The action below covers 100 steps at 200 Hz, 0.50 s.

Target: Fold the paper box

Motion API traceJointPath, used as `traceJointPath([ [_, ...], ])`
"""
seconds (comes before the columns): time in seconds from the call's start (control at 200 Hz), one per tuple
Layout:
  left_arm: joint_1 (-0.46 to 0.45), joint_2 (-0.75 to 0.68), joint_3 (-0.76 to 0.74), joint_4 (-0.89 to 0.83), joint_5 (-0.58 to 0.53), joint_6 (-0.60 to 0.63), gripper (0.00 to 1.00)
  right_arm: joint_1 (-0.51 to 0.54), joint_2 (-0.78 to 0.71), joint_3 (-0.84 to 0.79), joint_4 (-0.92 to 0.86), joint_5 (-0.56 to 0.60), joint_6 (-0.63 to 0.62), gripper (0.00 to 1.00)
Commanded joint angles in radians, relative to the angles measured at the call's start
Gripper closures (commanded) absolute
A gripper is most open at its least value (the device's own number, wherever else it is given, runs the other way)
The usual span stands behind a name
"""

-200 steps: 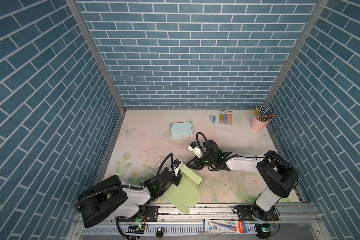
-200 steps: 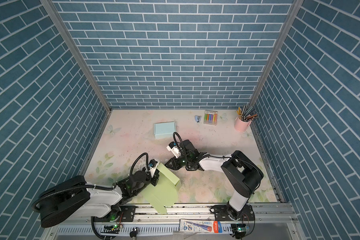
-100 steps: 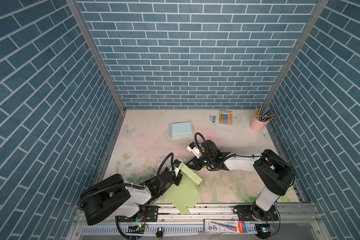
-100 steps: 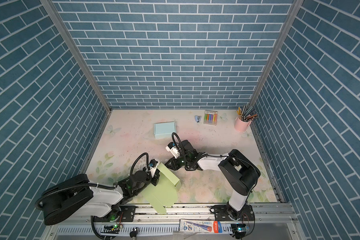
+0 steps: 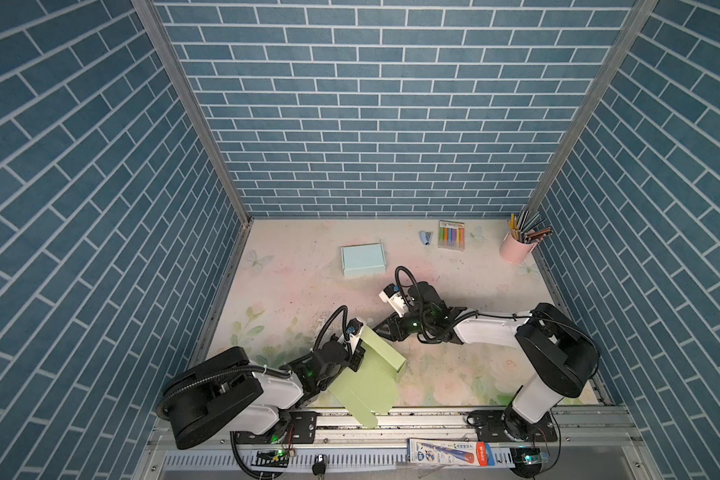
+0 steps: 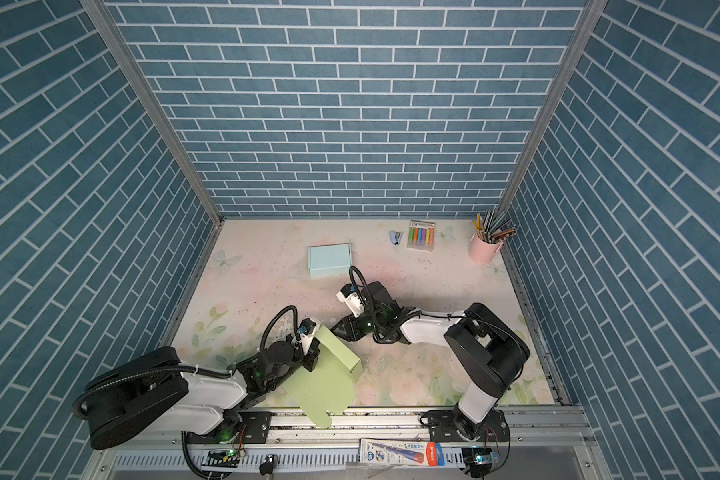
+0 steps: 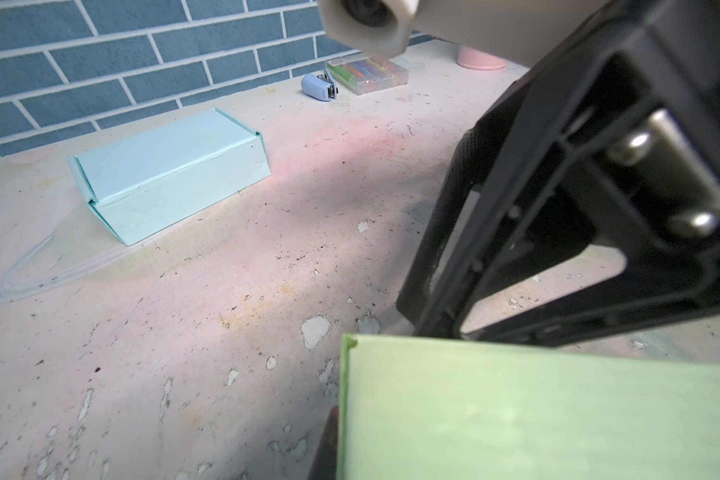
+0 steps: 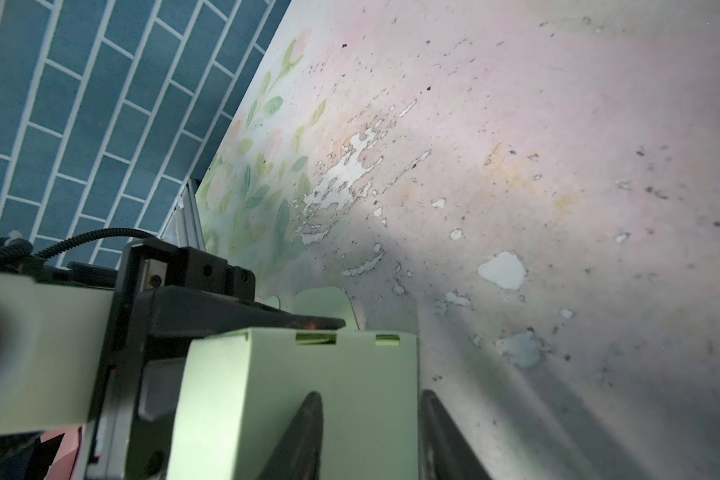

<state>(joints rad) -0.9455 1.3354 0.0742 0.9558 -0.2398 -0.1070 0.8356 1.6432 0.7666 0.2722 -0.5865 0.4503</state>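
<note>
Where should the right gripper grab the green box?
On the green box, pinch the free end of the upright wall, coming in from the right gripper side. The wall is thin and raised, and the left gripper holds the other side.

Three walls (image 5: 391,124) papered in a blue brick pattern with white joints close the cell on the left, right and far sides. Bare aluminium posts (image 5: 192,116) run up the two far corners. The tabletop (image 5: 300,291) is pale pink and cream, printed with faint roses (image 5: 255,309) and a butterfly (image 5: 260,261). It is speckled dark and worn to white patches (image 8: 341,178). A metal rail (image 5: 433,419) edges its near side. The light is even and soft.
</note>
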Motion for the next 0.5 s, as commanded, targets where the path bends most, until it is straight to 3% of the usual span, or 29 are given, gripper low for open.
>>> traceJointPath([
  [0.0,0.007,0.005,0.016,-0.017,-0.016,0.021,0.91,-0.002,-0.088,0.005,-0.104,0.012,-0.041,0.49],
  [0.155,0.005,0.022,0.032,-0.020,-0.015,0.025,0.89,-0.013,-0.203,0.017,-0.237,0.117,-0.081,0.35],
  [0.305,0.002,0.041,0.046,-0.018,-0.007,0.024,0.86,-0.002,-0.307,0.034,-0.358,0.203,-0.104,0.29],
  [0.495,-0.003,0.044,0.059,-0.037,-0.014,0.025,0.81,0.101,-0.347,0.080,-0.466,0.317,-0.107,0.25],
])
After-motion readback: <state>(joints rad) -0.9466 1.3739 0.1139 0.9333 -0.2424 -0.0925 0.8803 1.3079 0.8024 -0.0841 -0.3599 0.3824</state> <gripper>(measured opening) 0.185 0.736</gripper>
